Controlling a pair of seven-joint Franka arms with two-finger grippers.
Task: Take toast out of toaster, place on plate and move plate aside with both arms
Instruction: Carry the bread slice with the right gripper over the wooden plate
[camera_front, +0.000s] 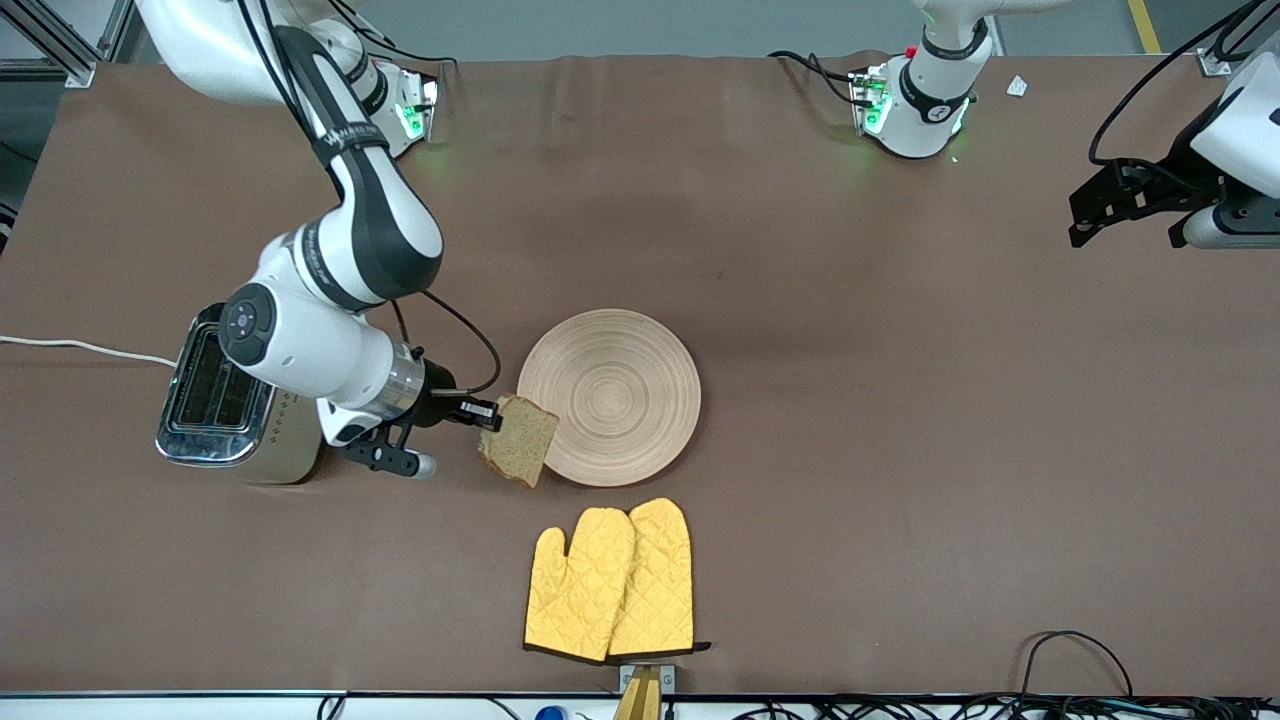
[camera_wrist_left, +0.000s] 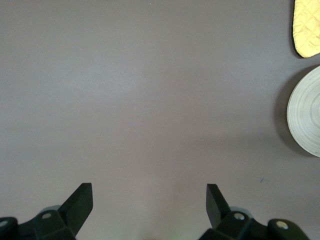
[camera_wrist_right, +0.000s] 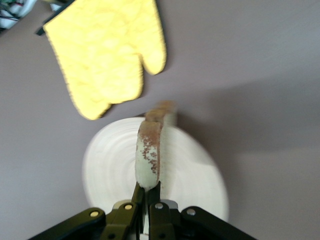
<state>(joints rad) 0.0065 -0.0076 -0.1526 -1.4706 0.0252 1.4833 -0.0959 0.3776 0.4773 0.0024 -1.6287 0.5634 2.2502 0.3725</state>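
My right gripper (camera_front: 488, 413) is shut on the toast (camera_front: 518, 439), a speckled light-brown slice held on edge in the air over the plate's rim at the right arm's end. The round light wooden plate (camera_front: 612, 396) lies flat mid-table. In the right wrist view the toast (camera_wrist_right: 149, 152) stands edge-on between the fingers (camera_wrist_right: 150, 192), with the plate (camera_wrist_right: 195, 175) below it. My left gripper (camera_front: 1110, 205) is open and empty, waiting above bare table at the left arm's end. The left wrist view shows its fingertips (camera_wrist_left: 82, 197) wide apart and the plate's rim (camera_wrist_left: 305, 115).
A silver toaster (camera_front: 225, 405) stands at the right arm's end, partly under the right arm. Two yellow quilted oven mitts (camera_front: 612, 582) lie nearer the front camera than the plate; they show in the right wrist view (camera_wrist_right: 107, 55) too. A white cable (camera_front: 80, 346) runs from the toaster.
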